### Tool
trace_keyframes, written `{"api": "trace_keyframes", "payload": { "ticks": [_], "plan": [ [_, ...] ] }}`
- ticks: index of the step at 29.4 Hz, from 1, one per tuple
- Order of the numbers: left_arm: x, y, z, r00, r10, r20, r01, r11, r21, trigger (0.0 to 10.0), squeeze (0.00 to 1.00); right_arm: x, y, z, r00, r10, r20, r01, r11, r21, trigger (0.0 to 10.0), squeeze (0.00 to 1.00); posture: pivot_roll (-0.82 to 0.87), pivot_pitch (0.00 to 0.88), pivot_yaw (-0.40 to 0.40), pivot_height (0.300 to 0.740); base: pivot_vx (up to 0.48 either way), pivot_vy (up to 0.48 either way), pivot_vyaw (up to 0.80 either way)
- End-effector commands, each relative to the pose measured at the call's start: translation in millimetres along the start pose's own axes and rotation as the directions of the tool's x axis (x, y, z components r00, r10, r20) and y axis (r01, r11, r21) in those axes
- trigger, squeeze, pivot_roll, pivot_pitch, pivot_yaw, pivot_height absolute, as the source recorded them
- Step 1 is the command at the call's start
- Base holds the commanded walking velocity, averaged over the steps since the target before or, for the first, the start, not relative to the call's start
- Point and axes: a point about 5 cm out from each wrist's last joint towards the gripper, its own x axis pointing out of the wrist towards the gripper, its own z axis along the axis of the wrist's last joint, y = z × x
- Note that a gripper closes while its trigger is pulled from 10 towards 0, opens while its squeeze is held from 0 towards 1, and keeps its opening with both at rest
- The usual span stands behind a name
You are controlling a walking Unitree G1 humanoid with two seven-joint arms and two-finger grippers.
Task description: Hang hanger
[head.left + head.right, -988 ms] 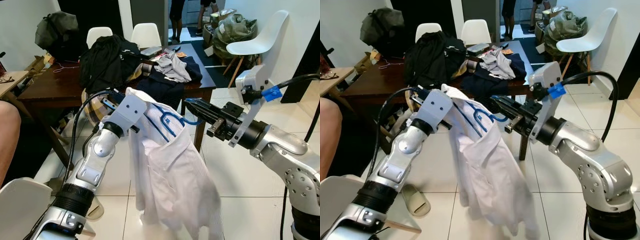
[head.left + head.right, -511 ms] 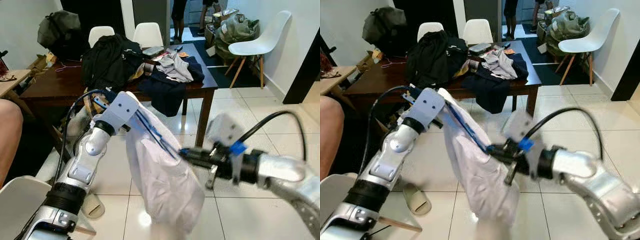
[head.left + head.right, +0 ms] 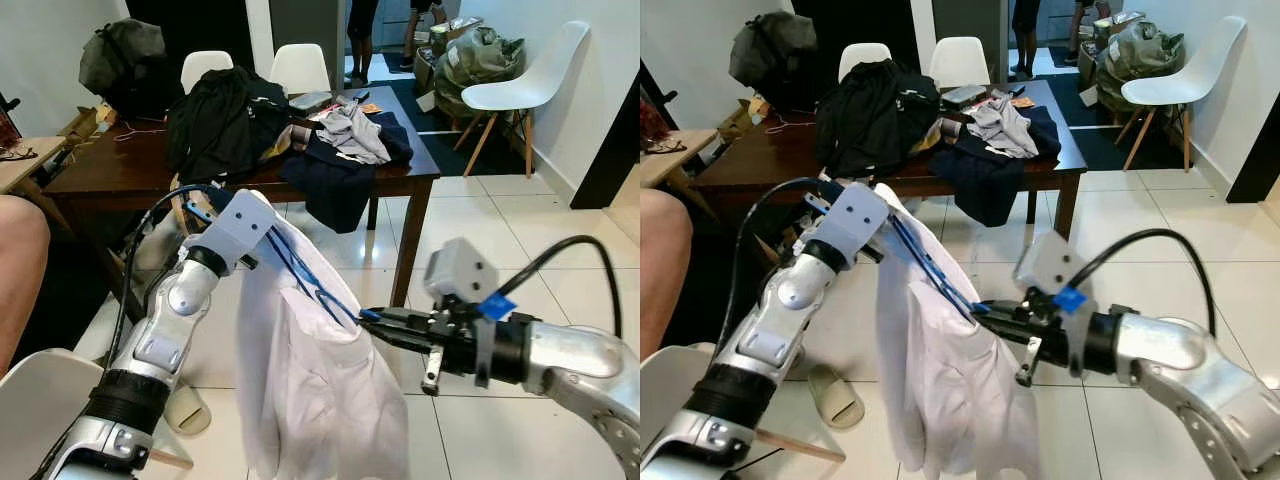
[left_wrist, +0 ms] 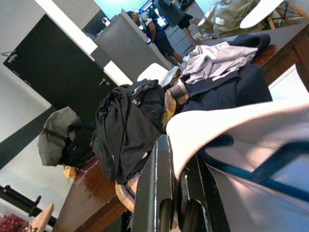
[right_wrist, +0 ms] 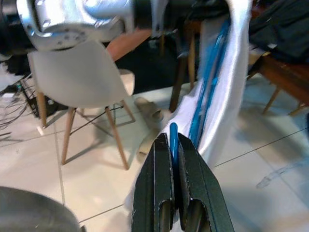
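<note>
Hanger [image 3: 305, 278]: blue, stretched between our two grippers above the tiled floor [image 3: 480, 230]; we judge it is held at one end by the right gripper, and the shirt by the left, so the load cannot swing or slide off while we carry it.
Right gripper [image 5: 172, 145]: fingers pressed together on the hanger's blue tip, which pokes out just past them; that end sits lower than the other.
Left gripper [image 4: 176, 159]: at the hanger's higher end, under the collar; the fingers lie close together on the shirt's cloth, not on the hanger.
White shirt [image 3: 310, 400]: draped over the hanger, hanging down below and between both grippers.
Dark table [image 3: 110, 180]: beyond the grippers, piled with dark clothes [image 3: 225, 120]; white chairs stand behind it.
Hanging place: we see no rail or hook near either gripper, so we judge the hanging itself is yet to come.
</note>
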Motion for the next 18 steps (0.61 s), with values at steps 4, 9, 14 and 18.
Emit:
{"api": "trace_keyframes", "payload": {
  "ticks": [4,9,14,18],
  "plan": [
    [-5.2,21.4,-10.0,0.998,0.056,-0.034,-0.055,0.998,0.032,0.0,0.00,-12.4,-6.2,-1.3,1.000,-0.022,-0.010,0.022,1.000,-0.002,0.0,0.00,-0.12,0.033,0.056,0.736,0.000,0.000,0.00],
    [-6.4,29.0,-11.8,0.996,0.076,-0.044,-0.074,0.997,0.037,0.0,0.00,-31.5,-10.7,-2.8,0.999,-0.041,-0.005,0.041,0.999,0.018,0.0,0.00,-0.12,0.035,0.055,0.736,0.000,0.000,0.00],
    [-6.9,32.7,-12.8,0.995,0.085,-0.049,-0.084,0.996,0.036,0.0,0.00,-39.3,-8.6,-1.0,1.000,-0.022,0.005,0.021,0.999,0.024,0.0,0.00,-0.12,0.040,0.059,0.736,0.000,0.000,0.00],
    [-7.6,38.5,-14.6,0.994,0.097,-0.056,-0.095,0.995,0.042,0.0,0.00,-45.2,-3.9,-9.1,0.999,0.008,-0.050,-0.006,1.000,0.028,0.0,0.00,-0.12,0.045,0.060,0.736,0.000,0.000,0.00]
  ]
}}
